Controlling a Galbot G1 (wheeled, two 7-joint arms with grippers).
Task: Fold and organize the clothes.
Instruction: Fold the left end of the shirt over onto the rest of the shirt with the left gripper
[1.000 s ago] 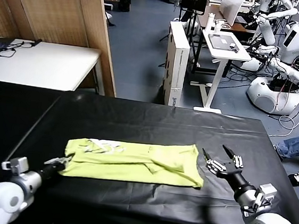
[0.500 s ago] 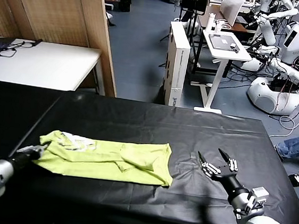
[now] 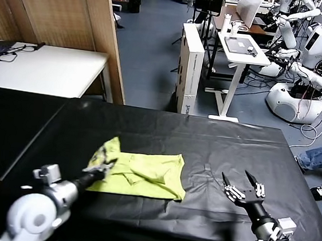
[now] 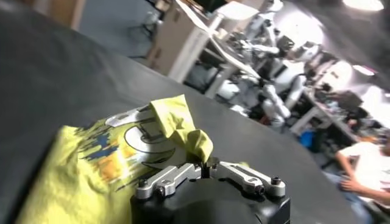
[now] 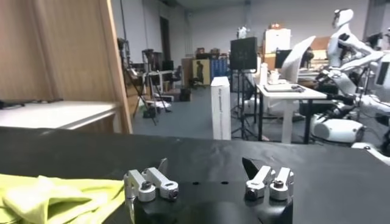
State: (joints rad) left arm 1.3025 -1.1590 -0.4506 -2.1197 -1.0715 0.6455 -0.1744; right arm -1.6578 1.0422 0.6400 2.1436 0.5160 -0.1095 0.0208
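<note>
- Head view: black-draped table (image 3: 216, 143) in robot lab; one lime T-shirt (image 3: 144, 173) left of centre, edge pinched shut by left gripper (image 3: 105, 167); right gripper (image 3: 243, 185) spread wide, empty, well apart.
- Left wrist view: T-shirt (image 4: 91, 158) bunched at closed tips; thin fabric could slip free mid-fold.
- Right wrist view: one T-shirt (image 5: 55, 196), two grippers counted overall.

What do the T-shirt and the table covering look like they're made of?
T-shirt: thin, soft knit, probably cotton; matte, it creases and bunches limply where the left gripper pinches it. Table covering: black cloth or thin sheet with faint sheen and shallow wrinkles; exact material unclear.
</note>
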